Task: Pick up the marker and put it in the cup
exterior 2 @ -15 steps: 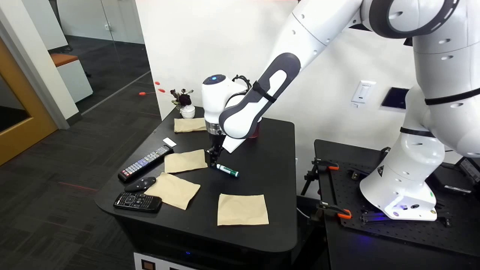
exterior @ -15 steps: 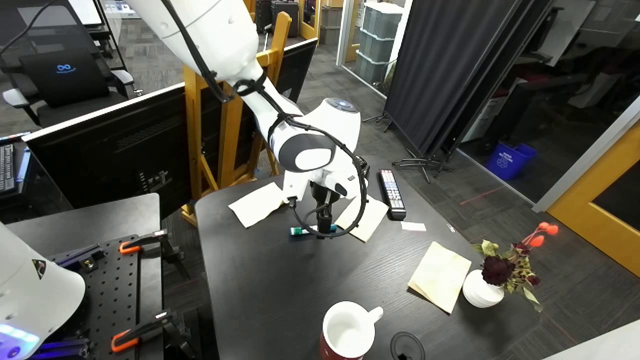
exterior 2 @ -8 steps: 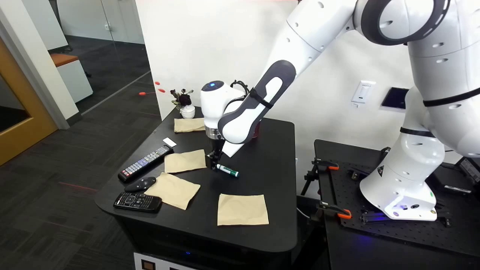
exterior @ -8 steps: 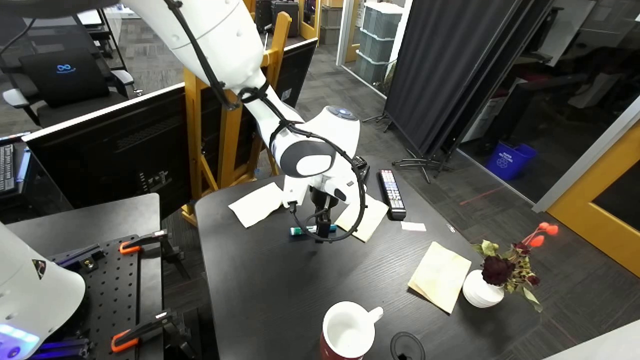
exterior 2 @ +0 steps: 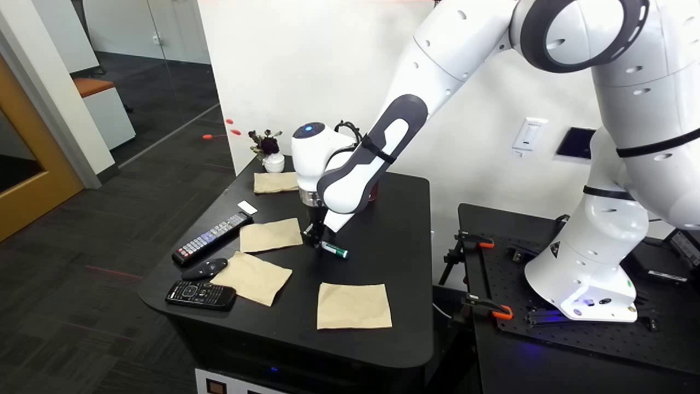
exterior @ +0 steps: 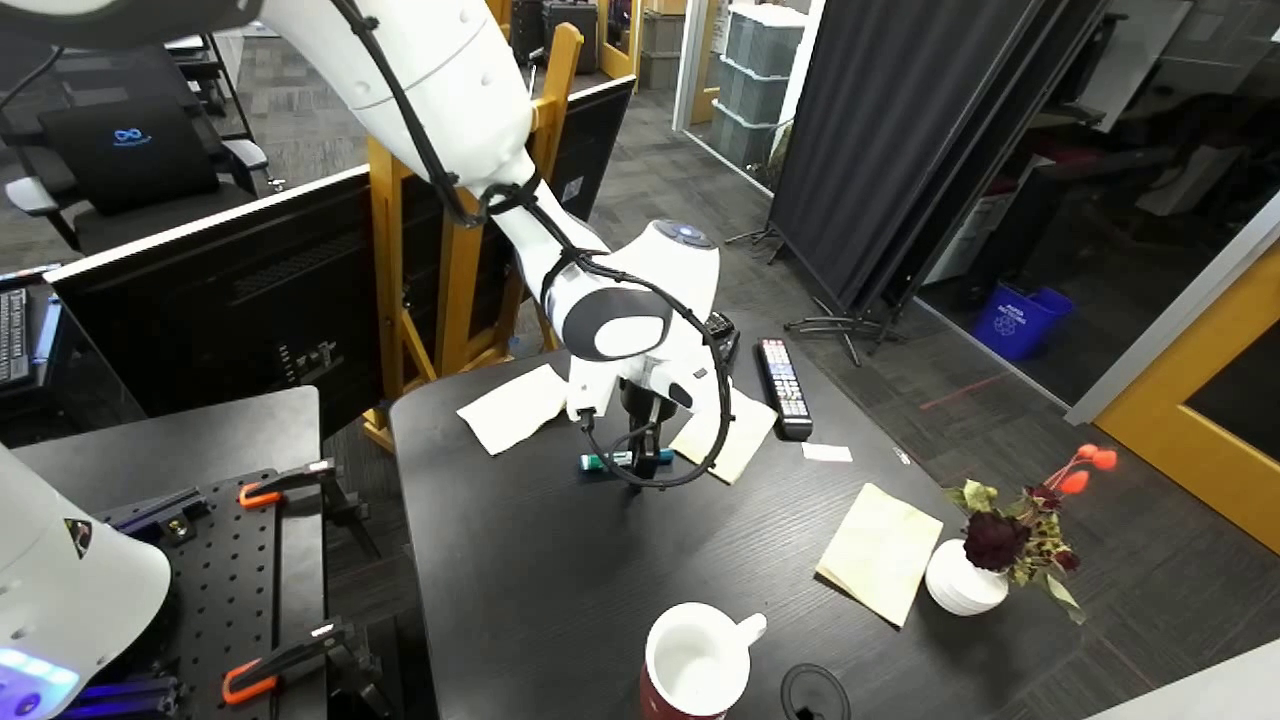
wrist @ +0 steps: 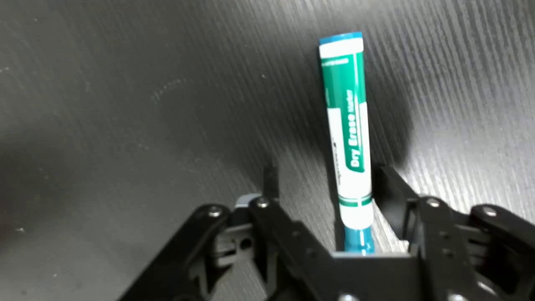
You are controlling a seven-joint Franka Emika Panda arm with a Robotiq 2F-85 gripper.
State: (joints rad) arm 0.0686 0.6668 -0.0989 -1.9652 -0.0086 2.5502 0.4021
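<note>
Well apart from the upright cup (exterior: 697,660) and vase (exterior: 960,585) of flowers (exterior: 997,540), the gripper (wrist: 329,186) — fingers (wrist: 395,200) parted — straddles the marker (wrist: 349,138)

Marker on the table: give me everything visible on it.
The marker looks like plastic: a white barrel with a green label reading "Dry Erase Marker", green bands near one end, and blue at both ends. The blue end past the bands, perhaps the cap, is partly hidden in the wrist view. It lies on its side on the dark table, between the open fingers, close to one of them; whether that one touches it, I can't tell.
</note>
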